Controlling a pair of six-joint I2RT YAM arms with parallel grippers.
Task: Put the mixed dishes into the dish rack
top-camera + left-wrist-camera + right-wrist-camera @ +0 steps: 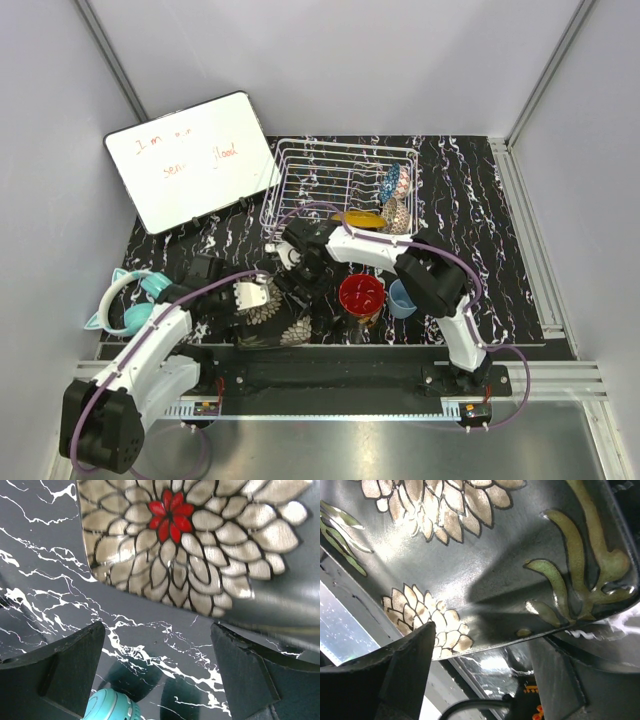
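A dark floral dish [283, 318] with pale petal flowers lies at the table's near middle. My left gripper [262, 297] is at its left side, open and empty [157, 630], with the dish's red-centred flower [170, 515] just ahead of the fingers. My right gripper [300, 272] hangs over the dish's far side, open [485, 635], and the dish's rim [520, 630] lies between its fingers. A red bowl [361, 293] and a pale blue cup [402, 298] stand to the right. The white wire dish rack [310, 165] holds a blue patterned bowl [392, 182], a floral dish [398, 214] and a yellow plate [362, 218].
A white writing board [190, 160] leans at the back left. Teal cat-ear headphones [135, 300] lie at the left edge, one earcup showing under my left gripper [107, 707]. The metal base rail [330, 370] runs along the near edge.
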